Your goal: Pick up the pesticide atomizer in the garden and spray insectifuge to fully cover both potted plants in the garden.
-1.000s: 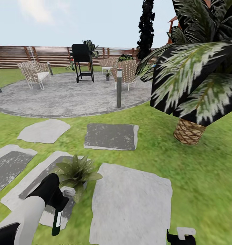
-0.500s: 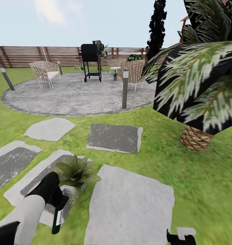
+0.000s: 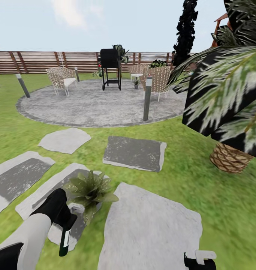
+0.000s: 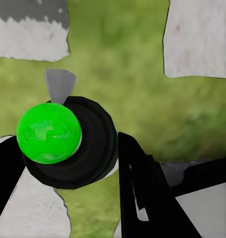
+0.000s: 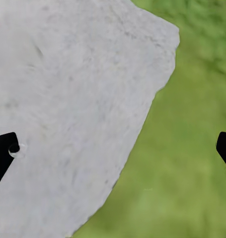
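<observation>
Head view, foreground at 7 o'clock: the left gripper (image 3: 66, 221) holds the pesticide atomizer (image 3: 65, 238), jaws clamped on its upper part. The bottle hangs below the gripper with its white label facing the camera; its spray head is hidden behind the black fingers. In the left wrist view the atomizer (image 4: 68, 141) appears end-on as a dark round body with a bright green dot, a black finger (image 4: 142, 193) pressed against it on one side and another on the other side, largely cut off by the frame edge.

Just beyond the gripper, 1 potted plant (image 3: 89, 189) stands on a stepping stone (image 3: 41, 195); its grey pot is mostly covered by leaves and hard to make out. A second, much smaller plant (image 3: 136, 82) sits far off at 12 o'clock on the round stone patio (image 3: 90, 107), too small to identify with certainty.

The right gripper (image 3: 199, 259) shows at 5 o'clock, cut off by the bottom edge. In the right wrist view its fingertips (image 5: 3, 153) sit at opposite frame edges, jaws wide and empty, over a pale stone (image 5: 68, 99) and lawn.

A palm tree (image 3: 229, 108) blocks the scene at 3 o'clock. A wooden fence (image 3: 41, 62) bounds the rear.
</observation>
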Controlling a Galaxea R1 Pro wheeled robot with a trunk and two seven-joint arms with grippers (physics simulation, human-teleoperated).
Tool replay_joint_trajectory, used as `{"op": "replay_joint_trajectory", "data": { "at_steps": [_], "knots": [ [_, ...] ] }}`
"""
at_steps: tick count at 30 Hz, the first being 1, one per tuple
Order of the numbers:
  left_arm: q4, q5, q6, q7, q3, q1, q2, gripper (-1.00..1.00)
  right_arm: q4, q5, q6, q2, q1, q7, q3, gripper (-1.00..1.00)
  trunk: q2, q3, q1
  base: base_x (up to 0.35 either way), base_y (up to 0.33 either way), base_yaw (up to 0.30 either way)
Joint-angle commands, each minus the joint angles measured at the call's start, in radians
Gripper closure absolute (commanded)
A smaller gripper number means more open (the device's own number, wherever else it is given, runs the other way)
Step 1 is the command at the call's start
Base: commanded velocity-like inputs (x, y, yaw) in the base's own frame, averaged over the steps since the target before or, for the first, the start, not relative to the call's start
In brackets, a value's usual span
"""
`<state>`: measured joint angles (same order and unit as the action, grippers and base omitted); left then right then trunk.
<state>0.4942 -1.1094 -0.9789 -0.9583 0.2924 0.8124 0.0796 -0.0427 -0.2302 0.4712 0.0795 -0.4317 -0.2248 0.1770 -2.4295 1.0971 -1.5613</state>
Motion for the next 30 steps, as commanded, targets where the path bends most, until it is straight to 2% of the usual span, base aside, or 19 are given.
{"op": "replay_joint_trajectory", "data": {
  "at_steps": [1,5,12,17,19,22,23,24,26,28,30],
  "knots": [
    [0.001,-0.012,-0.002,-0.010,0.005,0.001,-0.002,1.00,0.001,-0.011,0.003,0.000,-0.001,-0.004,0.007,-1.00,0.000,0.001,0.000,0.296,-0.032,0.002],
    [0.000,-0.012,-0.002,-0.010,0.003,0.001,-0.003,1.00,0.001,-0.011,0.003,0.000,-0.001,-0.004,0.007,-1.00,0.000,0.001,0.000,0.291,-0.151,0.093],
    [0.000,-0.013,-0.001,-0.010,0.004,-0.004,-0.003,1.00,0.001,-0.011,0.003,-0.001,0.000,-0.004,0.007,-1.00,0.000,0.001,0.000,0.220,-0.236,0.261],
    [0.001,-0.013,-0.005,-0.010,0.001,0.000,-0.002,1.00,0.001,-0.011,0.003,-0.001,-0.001,-0.004,0.007,-1.00,0.000,0.001,0.000,0.024,-0.027,0.278],
    [0.000,-0.015,-0.006,-0.018,0.000,0.023,0.001,1.00,0.001,-0.011,0.003,-0.001,-0.001,-0.004,0.007,-1.00,0.000,0.001,0.000,0.002,-0.002,0.150],
    [-0.001,-0.021,-0.003,-0.081,-0.002,0.076,0.013,1.00,0.001,-0.011,0.003,0.001,-0.001,-0.002,0.007,-1.00,0.000,0.001,0.000,0.000,0.000,0.034],
    [-0.002,-0.044,-0.002,-0.143,-0.006,0.104,0.016,1.00,0.002,-0.012,0.003,0.004,-0.001,-0.001,0.007,-1.00,0.000,0.001,0.000,0.000,0.000,0.004],
    [-0.003,-0.063,-0.002,-0.160,-0.015,0.115,0.015,1.00,0.003,-0.012,0.003,0.006,-0.001,-0.001,0.007,-1.00,0.000,0.001,0.000,0.000,0.000,0.002],
    [-0.010,-0.099,-0.003,-0.202,-0.044,0.126,0.012,1.00,0.003,-0.012,0.003,0.007,0.000,-0.001,0.007,-1.00,0.000,0.001,0.000,0.000,0.000,0.000],
    [-0.009,-0.111,-0.002,-0.253,-0.066,0.129,0.016,1.00,0.003,-0.012,0.003,0.008,0.000,-0.001,0.007,-1.00,0.000,0.001,0.000,0.000,0.000,0.000],
    [-0.004,-0.126,-0.001,-0.284,-0.074,0.130,0.021,1.00,0.002,-0.012,0.003,0.008,0.000,-0.001,0.007,-1.00,0.000,0.001,0.000,0.000,0.000,0.000]
  ]
}}
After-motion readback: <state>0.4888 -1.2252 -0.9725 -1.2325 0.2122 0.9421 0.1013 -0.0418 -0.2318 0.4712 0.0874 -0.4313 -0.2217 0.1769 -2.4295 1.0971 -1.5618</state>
